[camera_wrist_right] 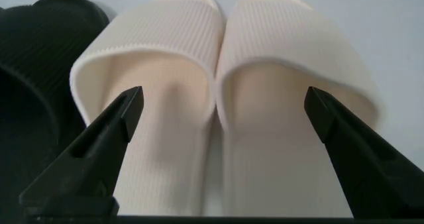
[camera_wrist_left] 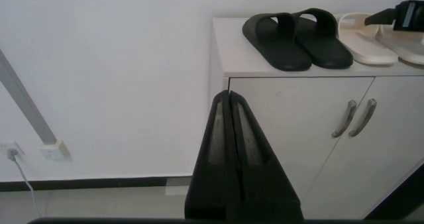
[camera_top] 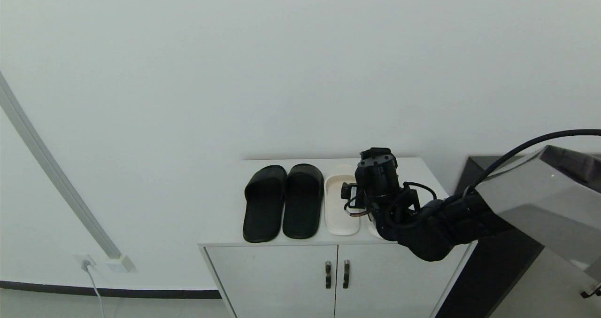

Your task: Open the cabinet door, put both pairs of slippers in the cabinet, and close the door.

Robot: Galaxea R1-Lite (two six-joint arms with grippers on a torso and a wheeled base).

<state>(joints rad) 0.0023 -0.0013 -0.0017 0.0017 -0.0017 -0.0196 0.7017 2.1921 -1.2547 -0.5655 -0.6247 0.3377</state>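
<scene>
Fingers spread wide, the right gripper [camera_wrist_right: 223, 97] brackets the white slippers [camera_wrist_right: 165, 45] near the right edge of the cabinet top [camera_top: 425, 170]. Closing evenly on both outer sides should lift the pair. The left gripper [camera_wrist_left: 229, 99] has its fingers together, and the doors [camera_top: 281, 280] are closed.

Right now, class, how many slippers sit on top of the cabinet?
4. On the cabinet top, from the robot's left: left black slipper, right black slipper, left cream slipper, right cream slipper, this last mostly hidden behind the right arm from the head.

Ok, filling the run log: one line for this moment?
cabinet doors shut | black slippers and white slippers on top | right gripper open at white slippers | left gripper shut
</scene>
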